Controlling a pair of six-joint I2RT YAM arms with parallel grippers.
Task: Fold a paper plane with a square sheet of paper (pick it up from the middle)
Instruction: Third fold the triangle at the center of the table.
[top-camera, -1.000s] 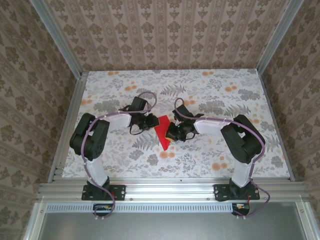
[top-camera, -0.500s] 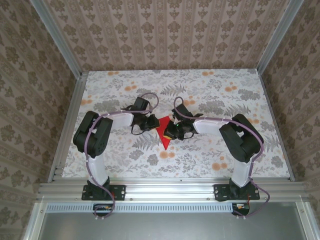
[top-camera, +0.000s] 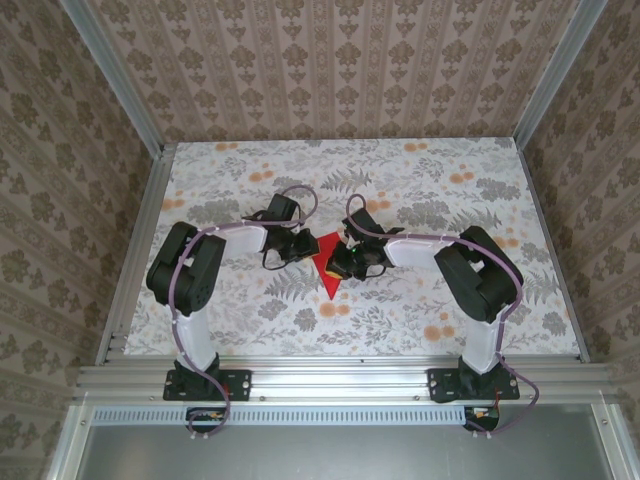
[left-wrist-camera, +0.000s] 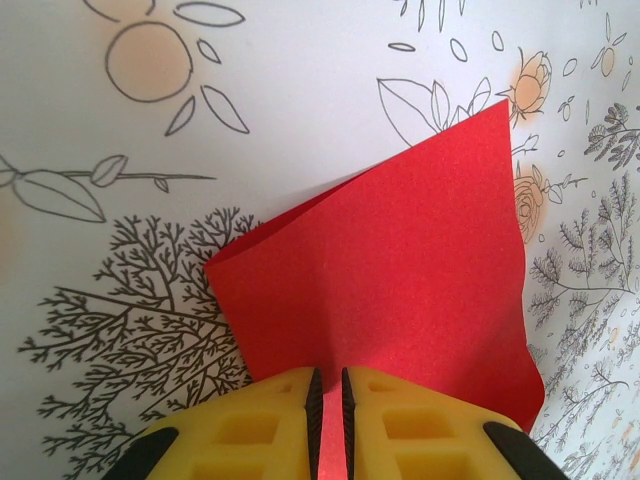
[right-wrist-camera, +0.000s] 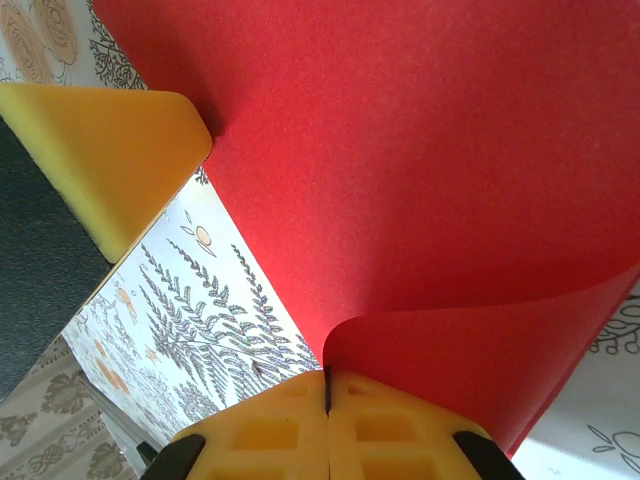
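At the middle of the white, floral-printed table (top-camera: 420, 320), between the two arms, the thin, matte, bright red paper sheet (top-camera: 326, 270) stands lifted as an angular folded shape, its point aimed at the near edge. The left gripper (top-camera: 306, 246) meets it from the left and the right gripper (top-camera: 338, 262) from the right, close together.

From the left wrist, the left gripper (left-wrist-camera: 328, 385) has its ribbed yellow foam pads squeezed almost together, with a sliver of the red paper sheet (left-wrist-camera: 400, 270) visible through the slit. The sheet spreads away as a creased flap with crisp, straight edges.

From the right wrist, the right gripper (right-wrist-camera: 327, 385) has its pads pressed flush. The red paper sheet (right-wrist-camera: 420, 150) curls smoothly into their seam, apparently caught there, though the contact line is hard to make out. A smooth yellow pad (right-wrist-camera: 100, 140) of the left gripper sits against the sheet's left edge.
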